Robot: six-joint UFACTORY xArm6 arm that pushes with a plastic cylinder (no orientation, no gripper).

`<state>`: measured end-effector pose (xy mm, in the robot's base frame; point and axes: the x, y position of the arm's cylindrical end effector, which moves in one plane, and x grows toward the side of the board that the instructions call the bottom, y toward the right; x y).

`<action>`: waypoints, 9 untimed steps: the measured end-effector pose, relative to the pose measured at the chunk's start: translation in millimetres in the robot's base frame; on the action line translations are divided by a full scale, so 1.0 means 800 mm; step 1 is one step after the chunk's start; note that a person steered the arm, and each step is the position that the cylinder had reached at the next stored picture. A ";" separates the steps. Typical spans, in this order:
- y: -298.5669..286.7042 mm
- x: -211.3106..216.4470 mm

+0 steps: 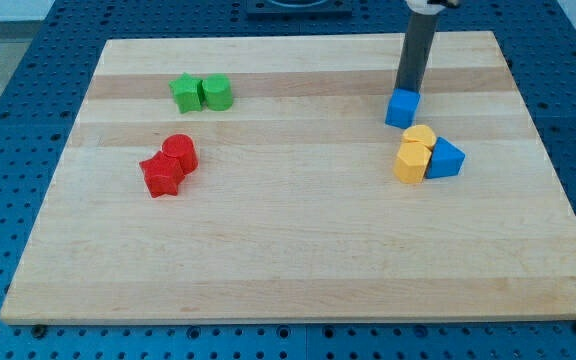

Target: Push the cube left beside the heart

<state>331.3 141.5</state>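
- Blue plastic cube (pixel 402 108) stands at about 2 o'clock on the pale wooden table (pixel 288 260), just above a cluster of three blocks.
- That cluster holds a yellow heart-like block (pixel 418 138), a second yellow block (pixel 409 163) touching it at 7 o'clock, and a blue wedge-like block (pixel 445 159) at their 3 o'clock side; exact shapes are hard to make out.
- My tip (pixel 406 92) meets the blue cube's upper edge, at its 12 o'clock side; the dark rod rises steeply from there. No pincer is fitted, so nothing is grasped and no opening can be told.
- Progress, as judged: if the yellow block is the heart meant, the cube already sits near it, at its 11 o'clock, but a narrow gap shows, so closing up remains.
- Contact from 12 o'clock would drive the cube toward 6 o'clock, not left; a reposition to its 3 o'clock side seems needed.
- Green blocks (pixel 200 93) at 10 o'clock and red blocks (pixel 169 165) at 9 o'clock lie well apart, untouched.
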 end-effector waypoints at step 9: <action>-0.020 0.051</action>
